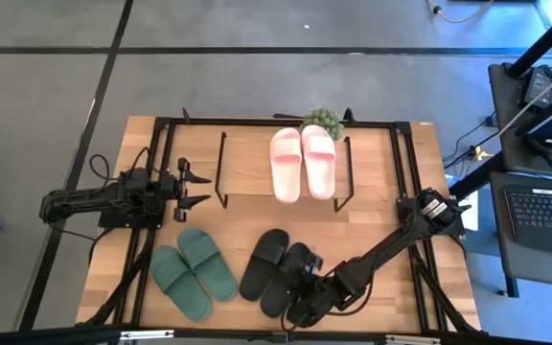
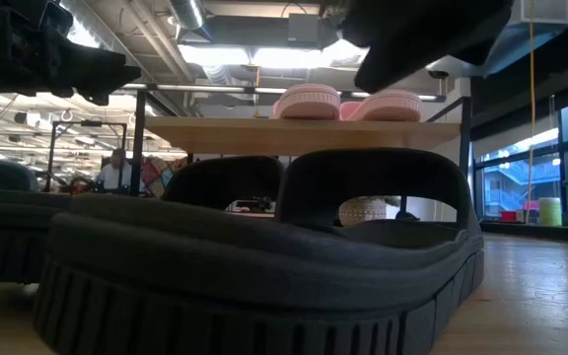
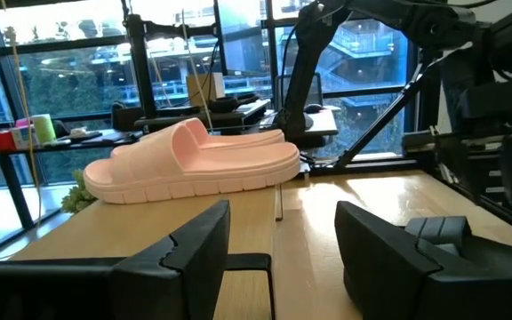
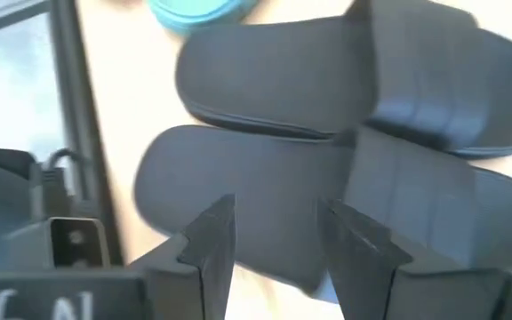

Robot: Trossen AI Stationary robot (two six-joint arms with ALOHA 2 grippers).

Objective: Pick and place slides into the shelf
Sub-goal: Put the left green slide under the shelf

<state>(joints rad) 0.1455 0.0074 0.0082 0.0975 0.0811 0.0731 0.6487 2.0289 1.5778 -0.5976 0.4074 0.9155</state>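
Black slides (image 1: 278, 270) lie at the table's front edge, where the right arm stretches low, its gripper (image 1: 300, 309) hovering open-fingered above one, while the left gripper (image 1: 197, 187), fingers parted, waits beside the shelf (image 1: 247, 165) holding pink slides (image 1: 303, 161).

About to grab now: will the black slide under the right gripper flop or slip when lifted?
The black slide looks thick-soled and moulded, so probably fairly stiff and light. Its smooth rubbery surface may grip the fingers. The right gripper stands open above it; pinching one edge might let it tilt.
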